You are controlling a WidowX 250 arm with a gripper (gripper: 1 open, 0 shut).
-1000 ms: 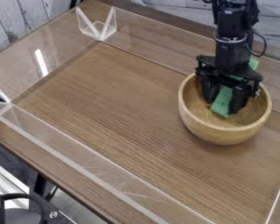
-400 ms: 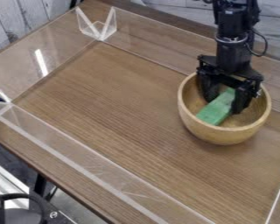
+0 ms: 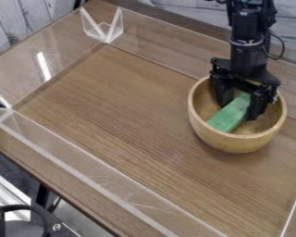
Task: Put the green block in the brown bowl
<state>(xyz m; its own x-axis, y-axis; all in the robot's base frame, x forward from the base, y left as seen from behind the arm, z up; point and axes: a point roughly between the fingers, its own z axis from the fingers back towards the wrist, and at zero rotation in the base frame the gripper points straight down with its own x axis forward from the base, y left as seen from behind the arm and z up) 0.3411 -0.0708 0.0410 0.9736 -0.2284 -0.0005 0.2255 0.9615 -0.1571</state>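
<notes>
- The green block [image 3: 229, 113] is inside the brown bowl [image 3: 239, 137], on its floor, lying aslant; its upper end runs under the dark hand and is hidden there, so its full length cannot be seen.
- The black hand [image 3: 243, 93] reaches down into the bowl from above, over the block's far end. Its fingers stand wide open and grip nothing; whether one of them brushes the block or the bowl's inner wall is too dark and small to tell.
- Much of the bowl's far inside and part of its back rim are covered by the hand and its dark parts.
- The arm [image 3: 248, 20] is cut off by the top edge of the view; a thin cable loops out beside it, hard to follow against the background.
- The bowl sits on the brown wooden desk [image 3: 126, 116], toward its right side; the desk runs out of view at the right and bottom.
- At the lower left, a round black object [image 3: 18, 224] shows only in part, cut off by the frame; what it is cannot be told.
</notes>
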